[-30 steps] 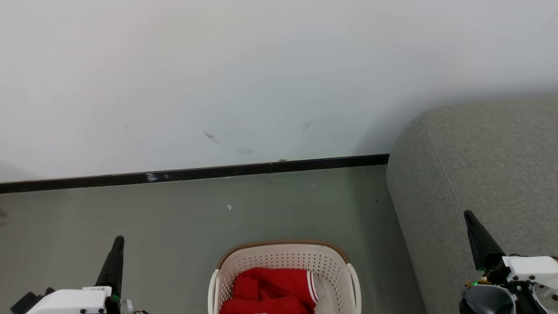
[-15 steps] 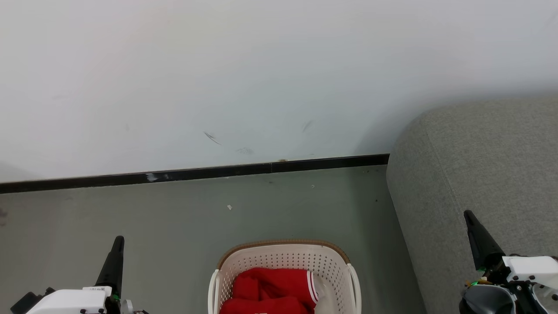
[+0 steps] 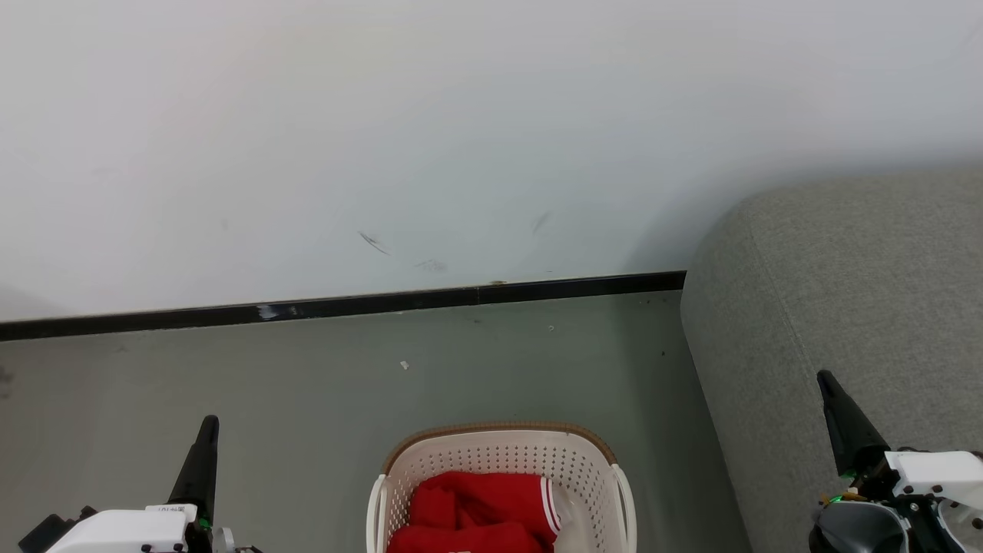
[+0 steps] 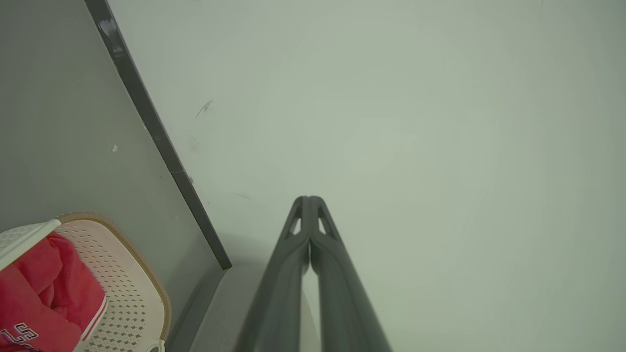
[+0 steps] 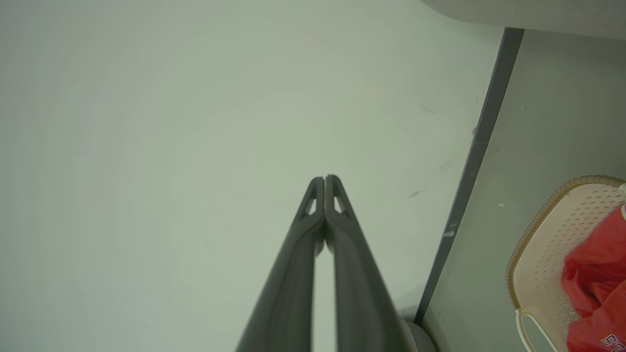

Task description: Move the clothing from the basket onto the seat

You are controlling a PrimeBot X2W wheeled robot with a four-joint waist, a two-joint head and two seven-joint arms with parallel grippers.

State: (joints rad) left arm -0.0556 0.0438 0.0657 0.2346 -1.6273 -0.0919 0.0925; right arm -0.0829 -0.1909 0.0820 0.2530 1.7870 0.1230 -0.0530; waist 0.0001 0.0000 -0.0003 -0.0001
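Red clothing point(image 3: 480, 511) with white striped trim lies heaped in the cream perforated basket point(image 3: 499, 457) on the floor at the bottom middle of the head view. The clothing point(image 4: 44, 293) and the basket point(image 4: 132, 288) also appear at the lower left of the left wrist view, and the clothing point(image 5: 594, 278) and the basket point(image 5: 543, 244) at the lower right of the right wrist view. The grey sofa seat point(image 3: 852, 307) rises on the right. My left gripper point(image 3: 207, 426) is shut left of the basket, holding nothing. My right gripper point(image 3: 825, 380) is shut over the sofa's side.
A white wall point(image 3: 461, 138) with a black skirting strip point(image 3: 345, 306) runs behind the basket. Grey-green floor point(image 3: 307, 399) lies between wall and basket, with small specks on it.
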